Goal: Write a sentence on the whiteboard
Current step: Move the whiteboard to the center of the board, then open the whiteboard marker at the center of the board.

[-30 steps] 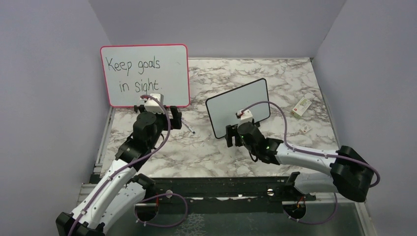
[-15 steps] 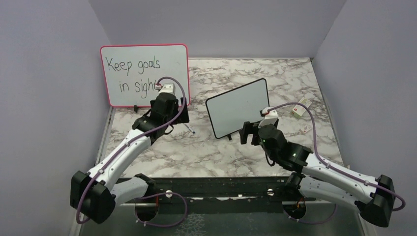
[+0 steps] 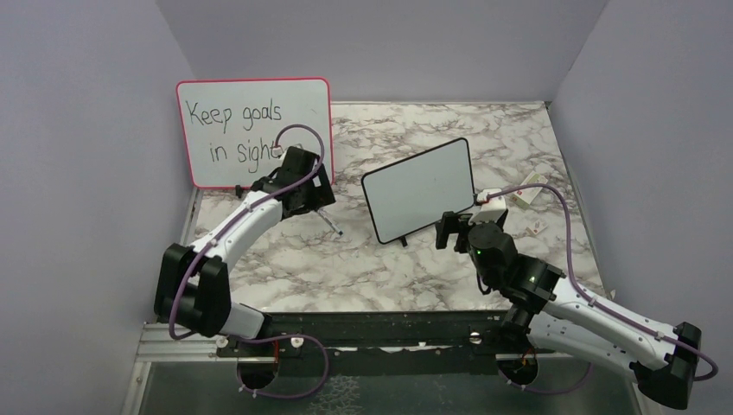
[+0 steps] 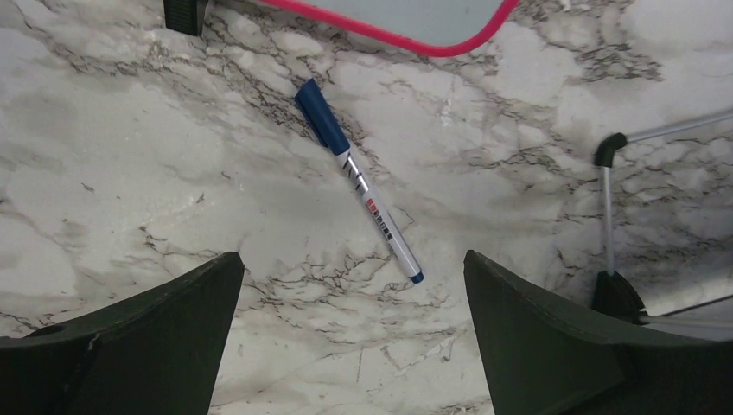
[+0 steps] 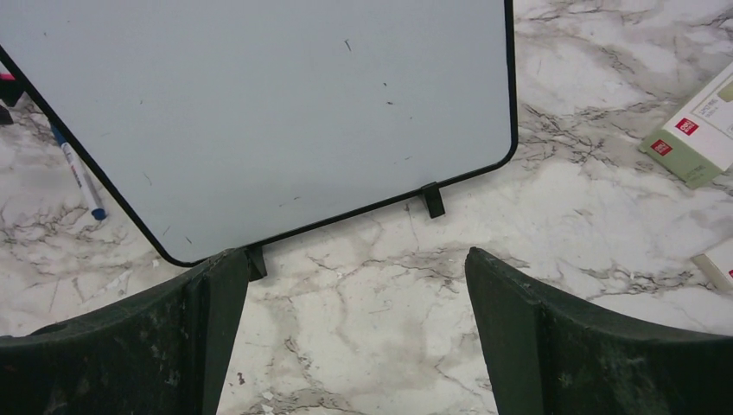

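Observation:
The whiteboard (image 3: 419, 190) (image 5: 259, 112), small and black-framed, stands tilted on two little feet at mid-table. Its face is bare; no sentence shows on it. A blue-capped marker (image 4: 359, 180) (image 3: 331, 223) (image 5: 79, 179) lies flat on the marble between the two boards. My left gripper (image 3: 313, 197) (image 4: 353, 255) hovers open just above the marker, whose tail end lies between the fingers. My right gripper (image 3: 451, 229) (image 5: 356, 252) stands open in front of the whiteboard's lower right edge, with only bare marble between its fingers.
A larger pink-framed board (image 3: 255, 130) (image 4: 406, 26) with black writing leans at the back left. A pale green box (image 3: 529, 188) (image 5: 696, 130) and a small white piece (image 3: 538, 226) lie at the right. Lilac walls close in three sides.
The left arm has come down, bringing its gripper closer over the marker. The right gripper has slid right, off the whiteboard's front, and opened wider.

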Tool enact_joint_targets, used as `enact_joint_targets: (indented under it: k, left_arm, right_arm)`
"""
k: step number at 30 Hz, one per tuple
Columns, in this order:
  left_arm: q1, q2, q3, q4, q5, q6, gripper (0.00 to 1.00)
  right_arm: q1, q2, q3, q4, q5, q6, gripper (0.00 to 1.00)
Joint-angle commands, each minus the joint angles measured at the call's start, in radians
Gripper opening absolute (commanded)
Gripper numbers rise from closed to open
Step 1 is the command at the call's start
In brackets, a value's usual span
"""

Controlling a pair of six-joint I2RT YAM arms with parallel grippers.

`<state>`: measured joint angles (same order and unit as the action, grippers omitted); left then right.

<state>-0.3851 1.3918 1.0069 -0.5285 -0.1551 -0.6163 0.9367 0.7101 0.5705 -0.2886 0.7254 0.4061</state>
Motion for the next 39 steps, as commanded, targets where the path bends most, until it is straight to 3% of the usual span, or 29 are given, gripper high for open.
enact_joint_targets:
  k: [1,8,17,23,31,39]
  left_arm:
    - [0.005,0.109,0.06,-0.06,0.037,-0.077,0.98]
    - [0.005,0.241,0.143,-0.073,-0.038,-0.097,0.91]
    - [0.006,0.404,0.21,-0.074,-0.042,-0.091,0.6]
    - [0.007,0.458,0.226,-0.073,-0.058,-0.083,0.49]
    - [0.007,0.485,0.209,-0.072,-0.064,-0.079,0.31]
    - [0.013,0.44,0.157,-0.072,-0.041,-0.079,0.11]
  right_arm:
    - [0.004,-0.009,-0.019,0.027,0.062,-0.039,1.0]
    - [0.005,-0.02,-0.038,0.075,0.063,-0.093,1.0]
    - [0.005,-0.051,-0.066,0.084,0.077,-0.08,1.0]
    - [0.005,-0.11,-0.08,0.081,0.088,-0.093,1.0]
    - [0.005,-0.134,-0.082,0.078,0.106,-0.1,1.0]
    - [0.005,-0.137,-0.094,0.15,0.018,-0.125,1.0]
